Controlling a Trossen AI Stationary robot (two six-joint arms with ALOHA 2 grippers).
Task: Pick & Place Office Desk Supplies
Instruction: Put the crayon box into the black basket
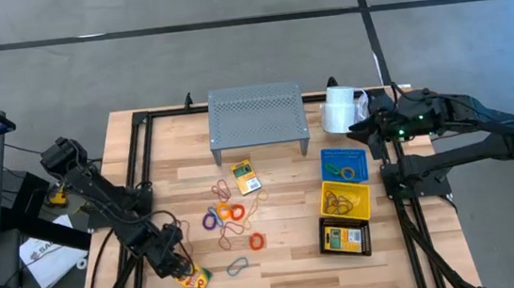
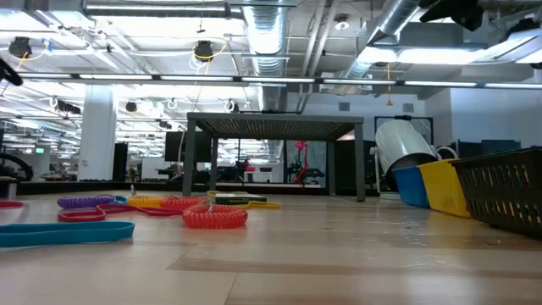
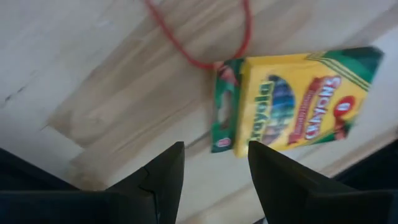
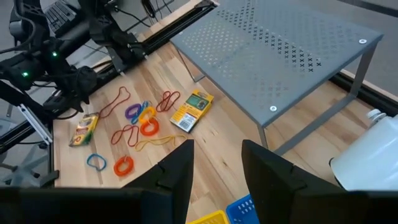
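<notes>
A yellow-green crayon box (image 1: 193, 280) lies flat near the table's near-left corner, with a thin red loop (image 3: 199, 37) beside it. My left gripper (image 1: 178, 264) hangs open just over that box's (image 3: 292, 102) short end, its fingertips (image 3: 214, 165) apart from it. A second crayon box (image 1: 245, 176) lies in front of the shelf. Coloured loops (image 1: 231, 213) are scattered mid-table. Blue (image 1: 344, 164), yellow (image 1: 346, 199) and black (image 1: 345, 238) baskets stand in a row at the right; the black one holds another crayon box. My right gripper (image 1: 363, 125) waits open near the far right.
The grey perforated shelf (image 1: 257, 116) stands at the far middle, and a white jug is to its right, close to my right gripper. Black frame rails (image 1: 136, 165) run along the table's left and right sides. Bare wood lies between the loops and the baskets.
</notes>
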